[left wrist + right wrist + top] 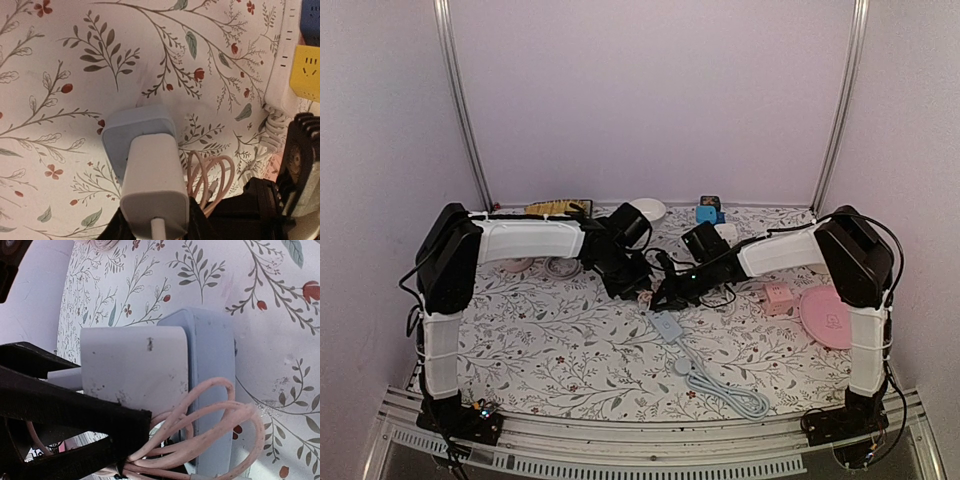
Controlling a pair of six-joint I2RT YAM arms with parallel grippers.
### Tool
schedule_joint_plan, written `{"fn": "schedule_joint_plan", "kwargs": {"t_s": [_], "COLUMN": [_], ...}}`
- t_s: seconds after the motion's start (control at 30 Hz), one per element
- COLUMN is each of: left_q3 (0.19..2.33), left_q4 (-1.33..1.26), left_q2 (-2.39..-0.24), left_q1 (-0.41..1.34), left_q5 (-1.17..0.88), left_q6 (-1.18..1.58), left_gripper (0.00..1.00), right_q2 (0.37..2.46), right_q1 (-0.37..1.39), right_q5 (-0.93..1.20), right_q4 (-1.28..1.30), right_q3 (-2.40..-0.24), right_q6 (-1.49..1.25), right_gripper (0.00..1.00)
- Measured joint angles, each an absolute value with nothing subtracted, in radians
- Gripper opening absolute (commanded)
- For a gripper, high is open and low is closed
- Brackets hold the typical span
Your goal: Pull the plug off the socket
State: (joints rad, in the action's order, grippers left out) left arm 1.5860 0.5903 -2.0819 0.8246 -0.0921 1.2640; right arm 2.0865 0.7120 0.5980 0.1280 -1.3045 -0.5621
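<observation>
A white plug (152, 175) sits against the face of a grey-blue socket block (117, 140), and no gap shows between them. My left gripper (155, 227) is shut on the plug, with one black finger on each side of it. The right wrist view shows the same plug (132, 362) and socket (210, 390), with a coil of pink cable (220, 425) beside them. From above, both grippers meet over the socket (668, 326): the left gripper (638, 285) and the shut right gripper (672, 290). Whether the right one pinches the cable is hidden.
A white power strip (280, 75) and a yellow cube socket (307, 72) lie to the right of the plug. A pink cube (778, 297), a pink disc (828, 315), a blue cube (708, 213) and a white bowl (648, 208) are on the floral cloth. A white cord (730, 392) trails toward the front.
</observation>
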Motion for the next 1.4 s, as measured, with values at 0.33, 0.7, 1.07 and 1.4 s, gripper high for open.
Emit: {"fn": "schedule_joint_plan", "kwargs": {"t_s": [0.33, 0.7, 1.07, 1.4], "left_q3": [1.588, 1.576, 1.643, 1.701], "left_q4": [0.599, 0.591, 0.677, 0.726], "left_q2": [-2.08, -2.072, -2.069, -2.106], "left_q1": [0.829, 0.821, 0.823, 0.847], "left_q5": [-0.062, -0.07, -0.024, 0.039], "left_q6": [1.257, 1.257, 1.234, 1.234], "left_gripper": [0.0, 0.0, 0.0, 0.0], "right_q2": [2.103, 2.112, 2.114, 2.116], "right_q1": [0.704, 0.702, 0.698, 0.693], "right_q5": [0.622, 0.631, 0.638, 0.64], "right_q4": [0.095, 0.071, 0.028, 0.023], "right_q3": [-1.304, -1.304, -1.304, -1.304], "right_q6": [-0.592, -0.61, -0.609, -0.611], "right_gripper": [0.02, 0.02, 0.02, 0.02]}}
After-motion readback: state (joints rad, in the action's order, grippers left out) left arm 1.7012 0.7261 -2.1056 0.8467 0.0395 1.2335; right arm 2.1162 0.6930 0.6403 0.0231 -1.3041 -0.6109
